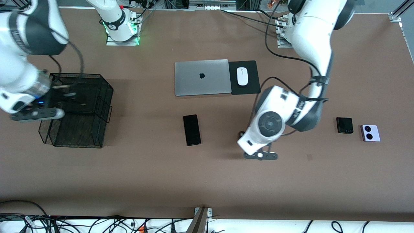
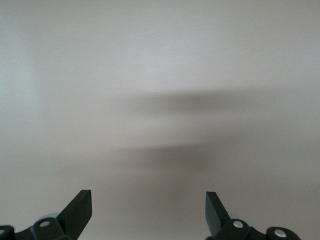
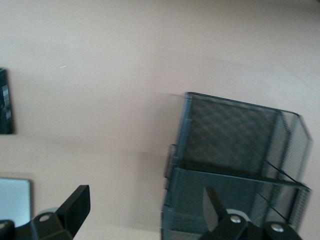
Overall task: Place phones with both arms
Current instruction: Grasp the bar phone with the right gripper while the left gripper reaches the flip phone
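Left gripper [image 2: 148,212] released over bare table [image 1: 207,181]; right gripper [image 3: 145,212] released above mesh basket [image 1: 97,97]; 3 phones [image 1: 191,129] lie untouched.

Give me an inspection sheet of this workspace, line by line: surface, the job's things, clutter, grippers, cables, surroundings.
Surface: brown table, no spills seen.
Job's things: long black phone, black flip phone and lavender-white phone all lie flat on the table, none held.
Clutter: closed grey laptop; white mouse on a black pad; black mesh organizer toward the right arm's end.
Grippers: left gripper open, empty, over bare table; right gripper open, empty, by the organizer.
Cables: black cables along the camera-side edge; more by the bases.
Surroundings: metal frame parts and equipment at the table's edges, floor beyond.
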